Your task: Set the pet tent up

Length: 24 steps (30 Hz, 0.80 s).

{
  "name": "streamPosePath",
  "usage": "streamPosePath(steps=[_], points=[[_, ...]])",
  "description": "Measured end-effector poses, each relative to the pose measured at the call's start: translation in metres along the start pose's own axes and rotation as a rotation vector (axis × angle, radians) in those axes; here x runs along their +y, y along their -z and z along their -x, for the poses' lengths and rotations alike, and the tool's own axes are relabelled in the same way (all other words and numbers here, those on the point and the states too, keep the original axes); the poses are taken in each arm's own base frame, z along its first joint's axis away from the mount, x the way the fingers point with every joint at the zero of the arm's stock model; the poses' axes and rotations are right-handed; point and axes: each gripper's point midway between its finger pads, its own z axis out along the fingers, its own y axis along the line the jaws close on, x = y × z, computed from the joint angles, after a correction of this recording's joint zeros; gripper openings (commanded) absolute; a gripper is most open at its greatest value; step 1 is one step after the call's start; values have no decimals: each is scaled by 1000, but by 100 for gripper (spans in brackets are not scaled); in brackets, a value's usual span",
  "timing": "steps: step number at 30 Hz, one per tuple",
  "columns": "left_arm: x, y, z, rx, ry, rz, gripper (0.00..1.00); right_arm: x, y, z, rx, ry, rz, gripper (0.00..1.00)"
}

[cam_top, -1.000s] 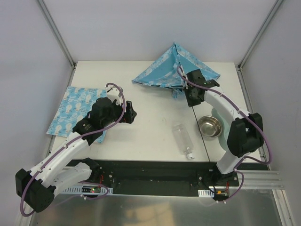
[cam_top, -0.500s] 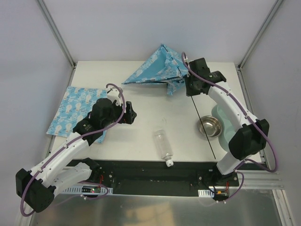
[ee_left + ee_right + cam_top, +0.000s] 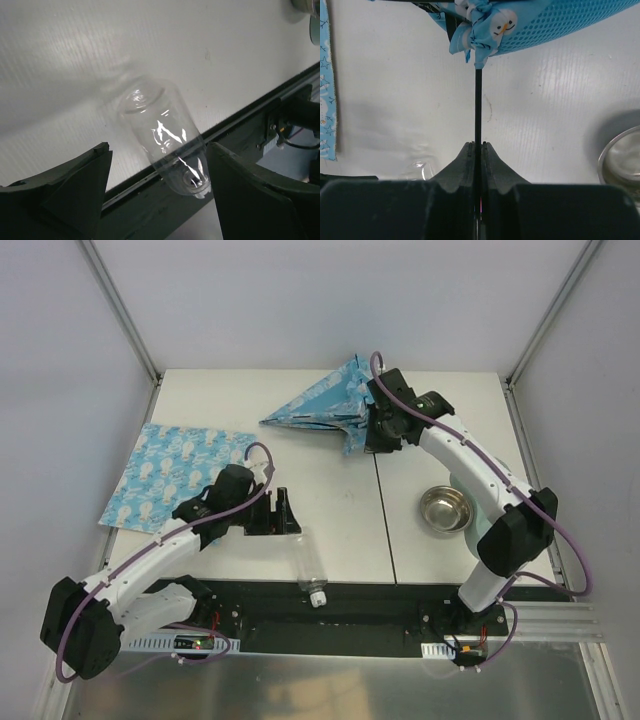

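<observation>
blue snowman-print pet tent, black pole

My right hand at right end of the flattened pet tent; thin black pole runs from it toward the near bench edge. My left hand just beside clear bottle

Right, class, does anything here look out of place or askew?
The clear bottle lies on its side, neck overhanging the table edge. The pet tent lies collapsed, its pole pinched in the right claw.

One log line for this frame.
right gripper: shut on tent pole | left gripper: open by clear bottle | pet tent: not yet standing
</observation>
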Motion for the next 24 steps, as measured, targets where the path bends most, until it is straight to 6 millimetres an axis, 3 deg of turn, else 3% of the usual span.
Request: streamPosePath(steps=[5, 11, 18, 24], points=[[-8, -3, -29, 144, 47, -72, 75, 11, -4, -8, 16, -37, -1, 0], [2, -6, -62, 263, 115, -47, 74, 18, -3, -8, 12, -61, 6, 0], [9, -11, -59, 252, 131, 8, 74, 23, -1, -12, 27, -81, 14, 0], [12, -12, -32, 140, 101, 66, 78, 24, 1, -22, 75, -85, 22, 0]])
